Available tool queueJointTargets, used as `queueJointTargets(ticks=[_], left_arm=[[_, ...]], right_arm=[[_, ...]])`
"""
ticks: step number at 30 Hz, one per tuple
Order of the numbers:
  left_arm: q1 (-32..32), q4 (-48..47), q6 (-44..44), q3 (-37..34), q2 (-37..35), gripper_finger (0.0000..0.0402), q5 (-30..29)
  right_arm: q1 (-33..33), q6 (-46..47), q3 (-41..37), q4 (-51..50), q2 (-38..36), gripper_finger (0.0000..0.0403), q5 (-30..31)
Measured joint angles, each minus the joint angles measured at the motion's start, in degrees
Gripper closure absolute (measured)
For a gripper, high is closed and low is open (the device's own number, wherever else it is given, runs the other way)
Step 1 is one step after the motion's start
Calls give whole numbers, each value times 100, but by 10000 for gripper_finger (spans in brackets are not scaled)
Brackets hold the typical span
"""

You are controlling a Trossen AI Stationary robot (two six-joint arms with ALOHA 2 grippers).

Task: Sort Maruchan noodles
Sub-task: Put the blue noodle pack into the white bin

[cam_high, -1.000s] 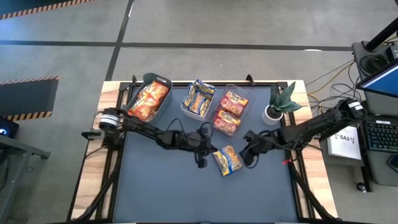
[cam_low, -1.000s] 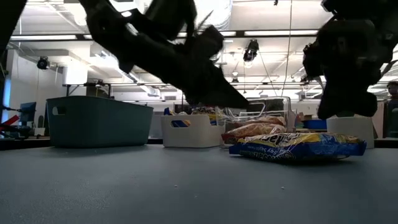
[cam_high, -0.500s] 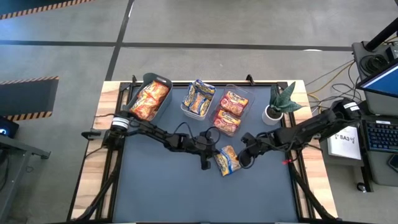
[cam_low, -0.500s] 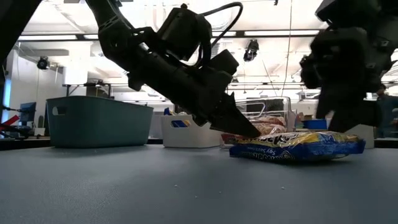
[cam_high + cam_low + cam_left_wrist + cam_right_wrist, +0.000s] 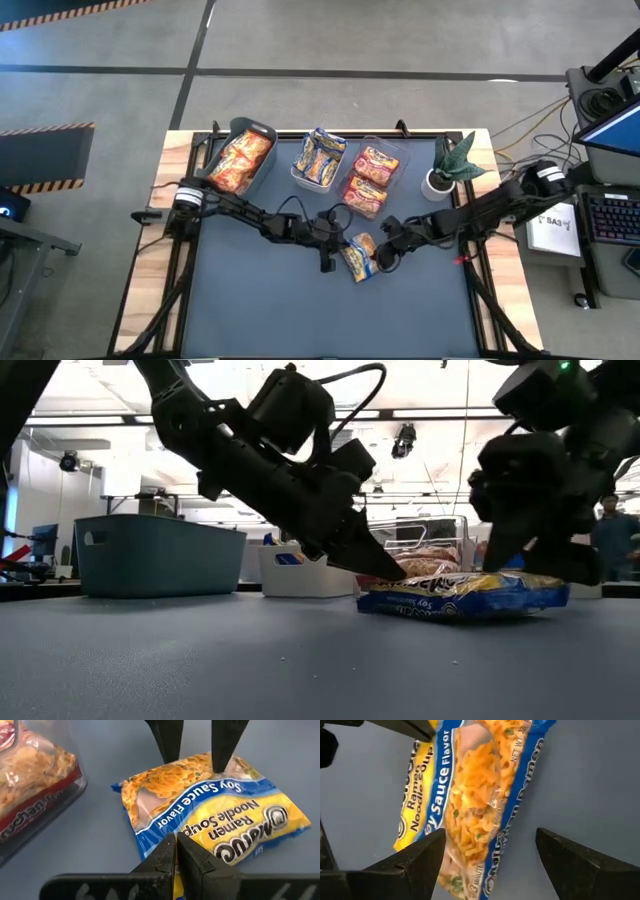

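One blue-and-yellow Maruchan noodle packet [image 5: 360, 258] lies flat on the dark table mat. My left gripper [image 5: 338, 256] is shut, and its tips are at the packet's left end. My right gripper [image 5: 380, 254] stands wide open at the packet's right end, one finger on each side of it [image 5: 490, 837]. More noodle packets lie in three bins at the far edge: orange-red ones in the grey-green bin [image 5: 262, 132], blue-and-yellow ones in the white bin [image 5: 297, 176], and red-and-whitish ones in the clear bin [image 5: 392, 150]. My left gripper sets its shut fingertips [image 5: 167, 851] on the packet's blue left-end edge [image 5: 150, 837]. It comes slanting down from the table's left, and the packet stays flat on the mat. My right gripper's fingers [image 5: 422, 857] straddle the packet's right end; I cannot tell whether they touch it.
A potted plant [image 5: 448, 163] stands at the far right of the table, beside the clear bin. Bare mat [image 5: 300, 310] stretches toward the near edge. A monitor, a keyboard and cables lie off the table's right side.
My right gripper has opened wide and gone toward the table's left, over the packet's right end. My left gripper has come down until its shut tips reach the packet's left end. The packet stays flat on the mat.
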Motion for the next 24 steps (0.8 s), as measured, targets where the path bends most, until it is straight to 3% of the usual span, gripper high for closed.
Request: queueJointTargets(ticks=[8,24], left_arm=[[-122,-317,307,-246,-618,402,8],[-244,-140,148,-374,-300,402,4]], right_arm=[[-48,-162,-22,451,168,106,-20],[-75,-168,-105,1043,262,103,-24]])
